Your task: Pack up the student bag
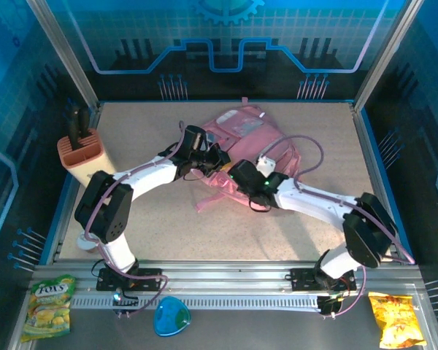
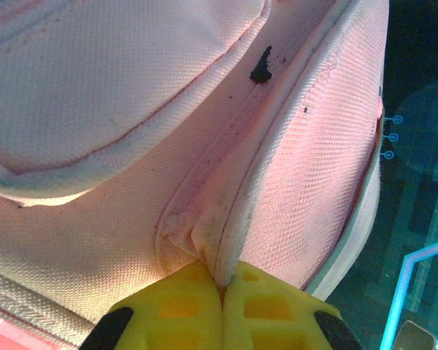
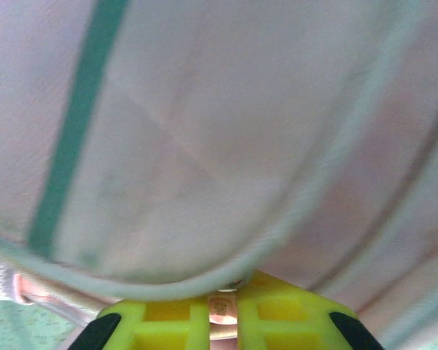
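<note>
**At the bag's near edge, only the left arm has a pinch and nothing is packed yet**

Out in the middle of the table [image 1: 168, 226], toward its far side, lies the student bag [image 1: 244, 124], pink and slumped flat, and both arms are reaching in on its near side. Left gripper [image 2: 223, 295] first: yellow fingers [image 2: 179, 306] pressed fully together, a raised fold of the bag's seam clamped between them, the pink weave rising straight out of the tips. Firm hold, no doubt there. Now the right gripper [image 3: 223, 310], just right of its partner along that same near edge: its fingers [image 3: 277, 317] stand a sliver apart, with a small pale tab of the bag sitting in the gap under the piped rim. That doesn't read to me as a pinch yet.

So where are we? Early, by my judgement. This looks like the opening-up step, with one hold on the fabric and no mouth showing. The goods all lie outside: a pen holder [image 1: 82, 154] well left of the bag, and a green sweets packet [image 1: 50, 306], a blue disc [image 1: 171, 319] and a yellow snack packet [image 1: 398, 321] well nearer than the bag, down by the arm bases. All the loading is yet to come.
</note>
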Motion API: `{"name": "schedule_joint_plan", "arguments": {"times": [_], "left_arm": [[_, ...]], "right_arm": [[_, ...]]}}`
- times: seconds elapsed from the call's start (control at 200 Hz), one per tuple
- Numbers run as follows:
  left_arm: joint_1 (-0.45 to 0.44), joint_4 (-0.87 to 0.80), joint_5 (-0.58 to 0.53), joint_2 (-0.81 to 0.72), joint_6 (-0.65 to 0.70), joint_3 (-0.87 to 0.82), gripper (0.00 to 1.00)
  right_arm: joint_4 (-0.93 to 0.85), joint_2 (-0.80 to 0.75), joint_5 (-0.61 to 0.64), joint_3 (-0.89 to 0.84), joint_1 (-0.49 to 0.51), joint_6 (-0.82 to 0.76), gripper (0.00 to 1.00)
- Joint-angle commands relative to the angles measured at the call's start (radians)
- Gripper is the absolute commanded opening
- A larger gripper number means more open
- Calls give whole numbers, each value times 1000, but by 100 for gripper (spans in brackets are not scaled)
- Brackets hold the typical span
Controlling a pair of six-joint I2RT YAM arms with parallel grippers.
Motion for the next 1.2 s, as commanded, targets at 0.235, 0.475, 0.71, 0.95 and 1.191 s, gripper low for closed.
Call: {"name": "schedule_joint_plan", "arguments": {"times": [0.235, 0.475, 0.71, 0.95, 1.191], "left_arm": [[30, -32, 25, -2, 89, 56, 0], [30, -53, 22, -6, 106, 66, 0], [35, -73, 11, -1, 125, 77, 0], [74, -104, -2, -1, 158, 84, 0], [96, -122, 15, 12, 174, 99, 0]], "right_arm": [[83, -77, -57, -64, -96, -417, 23], [130, -23, -149, -24, -101, -620, 30], [157, -69, -123, -54, -100, -702, 17], [169, -127, -113, -135, -172, -758, 13], [257, -112, -230, -122, -198, -920, 0]]}}
